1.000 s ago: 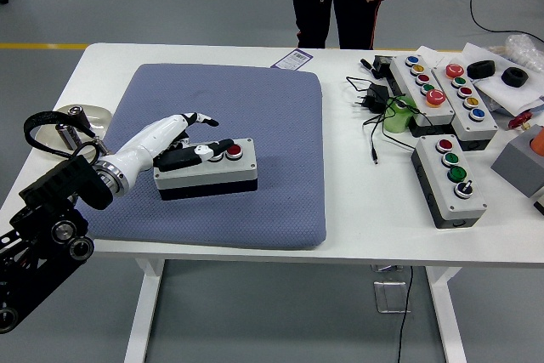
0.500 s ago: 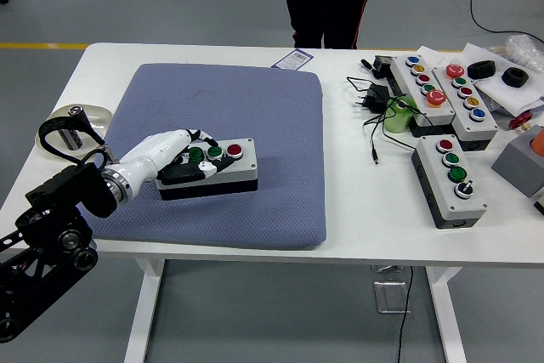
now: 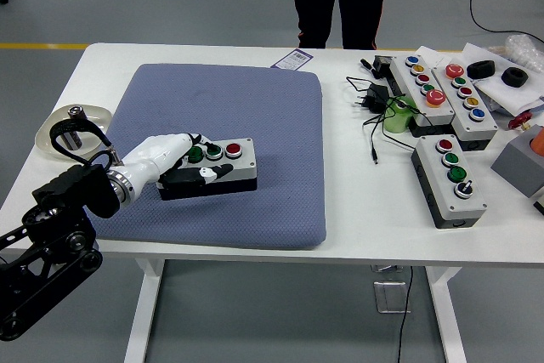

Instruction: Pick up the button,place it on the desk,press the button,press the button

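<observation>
Grey button box, green and red buttons; blue-grey dotted pad; white table; white hand.

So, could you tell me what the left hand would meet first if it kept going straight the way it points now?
The left hand points rightward along the button box on the blue pad. Going on, it would probably meet the green buttons first, then the red one.
</observation>
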You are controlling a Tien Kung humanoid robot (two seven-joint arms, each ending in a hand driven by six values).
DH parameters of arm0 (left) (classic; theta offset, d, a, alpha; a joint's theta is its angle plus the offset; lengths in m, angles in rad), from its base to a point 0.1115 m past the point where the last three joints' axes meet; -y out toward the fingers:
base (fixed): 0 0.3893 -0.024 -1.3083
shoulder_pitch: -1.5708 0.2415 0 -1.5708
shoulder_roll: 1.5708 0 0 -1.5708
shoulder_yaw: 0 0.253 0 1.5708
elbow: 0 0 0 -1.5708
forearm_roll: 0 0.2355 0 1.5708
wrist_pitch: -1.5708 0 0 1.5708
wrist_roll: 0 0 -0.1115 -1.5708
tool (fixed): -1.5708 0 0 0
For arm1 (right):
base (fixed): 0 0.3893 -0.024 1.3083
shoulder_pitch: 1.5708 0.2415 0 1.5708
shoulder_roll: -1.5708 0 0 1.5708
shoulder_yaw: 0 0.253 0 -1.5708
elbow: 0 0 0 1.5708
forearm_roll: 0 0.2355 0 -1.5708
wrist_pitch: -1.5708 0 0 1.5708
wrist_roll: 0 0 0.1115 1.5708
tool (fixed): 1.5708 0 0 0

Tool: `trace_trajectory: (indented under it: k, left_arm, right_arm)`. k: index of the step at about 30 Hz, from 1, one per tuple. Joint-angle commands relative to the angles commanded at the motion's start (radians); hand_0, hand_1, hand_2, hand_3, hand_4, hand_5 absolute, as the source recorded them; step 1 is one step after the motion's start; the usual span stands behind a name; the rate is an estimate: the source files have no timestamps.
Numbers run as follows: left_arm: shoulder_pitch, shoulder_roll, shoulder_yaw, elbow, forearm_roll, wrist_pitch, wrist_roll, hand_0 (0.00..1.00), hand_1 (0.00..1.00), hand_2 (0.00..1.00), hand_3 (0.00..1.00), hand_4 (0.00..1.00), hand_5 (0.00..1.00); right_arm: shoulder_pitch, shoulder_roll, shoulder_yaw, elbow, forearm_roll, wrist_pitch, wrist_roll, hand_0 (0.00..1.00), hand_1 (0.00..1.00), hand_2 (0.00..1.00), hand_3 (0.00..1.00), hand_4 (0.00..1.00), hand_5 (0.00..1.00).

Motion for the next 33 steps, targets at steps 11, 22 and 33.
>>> trace_trajectory:
  k: [11,22,33]
  left_arm:
    - [-0.005,0.003,-0.005,0.0,0.005,-0.023,0.003,0.002,0.002,0.002,0.552,0.838,0.998]
    - [-0.009,0.004,0.002,0.01,0.005,-0.038,0.004,0.002,0.002,0.002,0.537,0.837,0.998]
    - [-0.012,0.006,-0.009,-0.037,-0.015,0.094,-0.035,0.002,0.002,0.002,0.578,0.836,0.998]
  right_arm:
    - [0.003,-0.001,-0.001,0.0,0.001,0.0,0.001,0.746,0.685,0.704,0.576,0.178,0.113]
    - [0.006,-0.002,0.0,0.0,0.001,0.0,0.001,0.746,0.684,0.704,0.576,0.178,0.112]
    - [0.006,-0.002,0.003,0.0,-0.002,0.0,0.001,0.745,0.685,0.704,0.576,0.178,0.112]
